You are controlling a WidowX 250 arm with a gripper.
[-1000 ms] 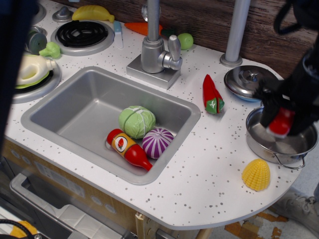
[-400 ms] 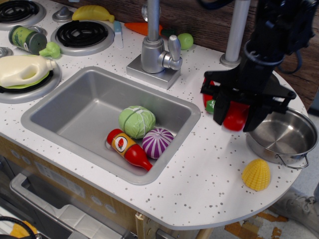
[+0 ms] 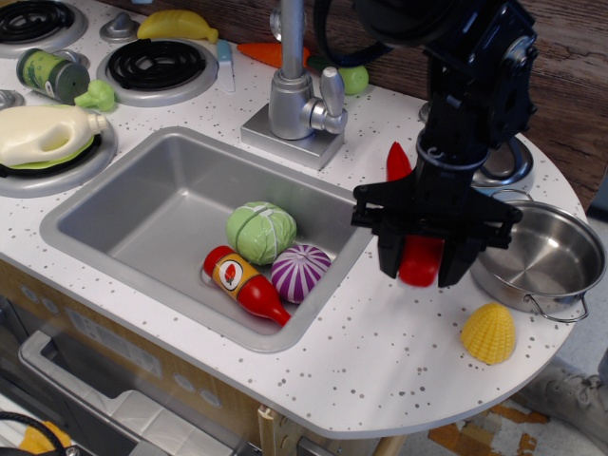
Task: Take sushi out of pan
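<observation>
Just beyond the sink's [image 3: 95, 237] edge, the claw [image 3: 421, 258] clenched the sushi [image 3: 419, 261] above the bench [image 3: 380, 351]; an early release risked it tumbling in.

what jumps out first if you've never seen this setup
The black gripper stands out, shut on the red sushi just above the speckled counter, left of the steel pan. Next comes the sink, holding a green cabbage, purple cabbage and ketchup bottle.
</observation>
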